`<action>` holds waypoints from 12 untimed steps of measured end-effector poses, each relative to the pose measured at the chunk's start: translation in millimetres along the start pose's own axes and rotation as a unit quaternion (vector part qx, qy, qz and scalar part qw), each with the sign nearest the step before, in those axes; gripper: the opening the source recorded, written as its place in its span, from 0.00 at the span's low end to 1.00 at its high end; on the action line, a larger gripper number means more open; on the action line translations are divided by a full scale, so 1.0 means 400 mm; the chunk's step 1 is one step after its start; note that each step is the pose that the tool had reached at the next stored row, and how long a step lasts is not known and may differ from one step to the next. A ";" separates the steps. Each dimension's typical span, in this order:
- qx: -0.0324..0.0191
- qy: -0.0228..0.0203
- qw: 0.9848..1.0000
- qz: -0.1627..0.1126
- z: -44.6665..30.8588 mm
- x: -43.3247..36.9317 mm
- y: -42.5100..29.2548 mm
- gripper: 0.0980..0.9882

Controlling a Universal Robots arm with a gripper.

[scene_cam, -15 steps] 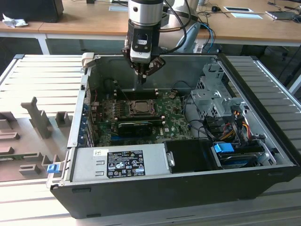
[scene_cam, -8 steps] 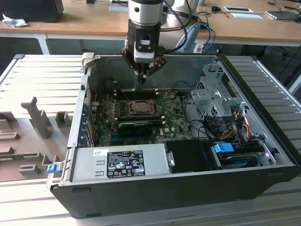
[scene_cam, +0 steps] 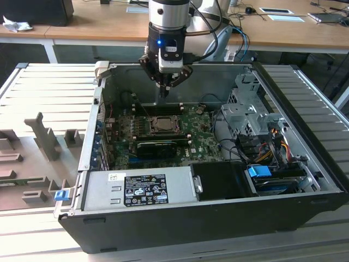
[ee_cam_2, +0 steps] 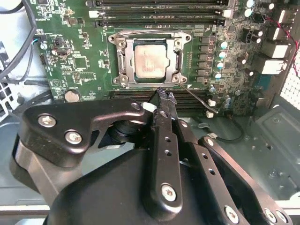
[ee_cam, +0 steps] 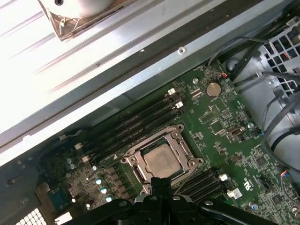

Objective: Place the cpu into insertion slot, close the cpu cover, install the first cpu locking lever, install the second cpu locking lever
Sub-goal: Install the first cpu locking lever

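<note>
cpu [ee_cam_2: 152, 61] flat in insertion slot [ee_cam_2: 121, 56], metal top up, gripper [ee_cam_2: 164, 95] closed nearby

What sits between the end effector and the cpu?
In the second wrist view, just the slot's silver frame edge separates the end effector from the cpu.

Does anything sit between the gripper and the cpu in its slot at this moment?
Nothing visible does. The gripper, fingers shut, hangs just off the insertion slot's edge, and the cpu lies bare in the cpu cover's window.
</note>
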State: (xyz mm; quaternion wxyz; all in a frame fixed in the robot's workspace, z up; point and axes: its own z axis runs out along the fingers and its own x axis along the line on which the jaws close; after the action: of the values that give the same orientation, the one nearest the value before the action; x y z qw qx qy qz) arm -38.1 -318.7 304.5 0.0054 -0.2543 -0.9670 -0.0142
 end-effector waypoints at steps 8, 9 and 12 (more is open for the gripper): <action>0.001 0.001 1.000 -0.031 0.000 0.000 0.000 0.01; 0.001 0.001 0.999 -0.037 0.000 0.000 0.000 0.01; 0.001 0.001 0.998 -0.056 0.000 0.000 0.000 0.01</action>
State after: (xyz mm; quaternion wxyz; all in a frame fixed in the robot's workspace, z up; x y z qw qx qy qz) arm -38.1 -318.7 304.5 0.0062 -0.1995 -0.9798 -0.0138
